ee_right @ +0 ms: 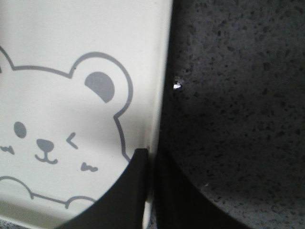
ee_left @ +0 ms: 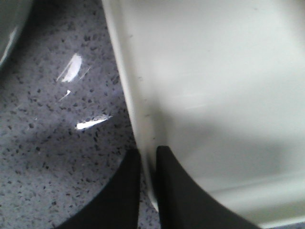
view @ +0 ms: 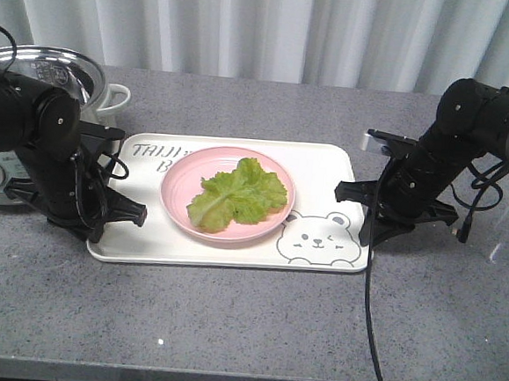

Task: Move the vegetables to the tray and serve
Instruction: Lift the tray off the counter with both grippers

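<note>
Left gripper (ee_left: 147,153) astride cream, bear-printed tray (view: 319,171)

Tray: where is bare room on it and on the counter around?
On the tray, only the bear-print end between the pink plate and the right claw. The counter in front is bare. Crowded: the other end, with left claw and cooker.

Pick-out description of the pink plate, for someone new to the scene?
On the grey counter lies a cream tray with a bear drawing. The pink plate sits at its middle, holding lettuce. Only it is pink; the pot beside the tray is metal.
</note>
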{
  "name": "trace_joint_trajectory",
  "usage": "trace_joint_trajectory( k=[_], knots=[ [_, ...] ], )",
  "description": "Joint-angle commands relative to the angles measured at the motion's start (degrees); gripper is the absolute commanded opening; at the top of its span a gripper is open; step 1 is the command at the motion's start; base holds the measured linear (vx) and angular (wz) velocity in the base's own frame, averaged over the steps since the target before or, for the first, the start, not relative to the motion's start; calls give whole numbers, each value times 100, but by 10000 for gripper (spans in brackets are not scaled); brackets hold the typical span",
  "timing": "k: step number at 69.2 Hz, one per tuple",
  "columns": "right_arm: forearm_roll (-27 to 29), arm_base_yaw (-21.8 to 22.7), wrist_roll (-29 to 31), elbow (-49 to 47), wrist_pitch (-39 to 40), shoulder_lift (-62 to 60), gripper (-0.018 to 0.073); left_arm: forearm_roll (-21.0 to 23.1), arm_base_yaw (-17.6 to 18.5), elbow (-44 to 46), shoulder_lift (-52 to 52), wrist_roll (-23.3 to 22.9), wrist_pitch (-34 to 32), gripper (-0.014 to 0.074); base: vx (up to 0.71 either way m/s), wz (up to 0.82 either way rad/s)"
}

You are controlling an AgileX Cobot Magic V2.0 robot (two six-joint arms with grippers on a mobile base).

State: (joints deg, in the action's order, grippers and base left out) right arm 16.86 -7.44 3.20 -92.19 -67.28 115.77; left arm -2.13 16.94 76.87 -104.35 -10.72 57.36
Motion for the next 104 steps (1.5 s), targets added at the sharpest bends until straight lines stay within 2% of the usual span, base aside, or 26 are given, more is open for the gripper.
trace_joint_trajectory(
  k=[1, 23, 37, 67, 104],
  knots=[
    [383, 0, 153, -150, 119, -437, -4, 393, 91, 98, 334, 199, -274, -8, 0, 0],
    [383, 0, 153, -150, 37, -550, -4, 644, 105, 98, 454, 204, -331, -8, 0, 0],
    [371, 0, 153, -150, -32, -576, -4, 1002, 105, 98, 558, 482, -506, -8, 0, 0],
    [280, 6, 133, -150, 21, -754, -4, 1093, 105, 127, 991, 499, -874, -8, 0, 0],
    [-79, 6, 111, -150, 76, -1343, -4, 1447, 200, 1111, 1001, 652, -395, -8, 0, 0]
  ],
)
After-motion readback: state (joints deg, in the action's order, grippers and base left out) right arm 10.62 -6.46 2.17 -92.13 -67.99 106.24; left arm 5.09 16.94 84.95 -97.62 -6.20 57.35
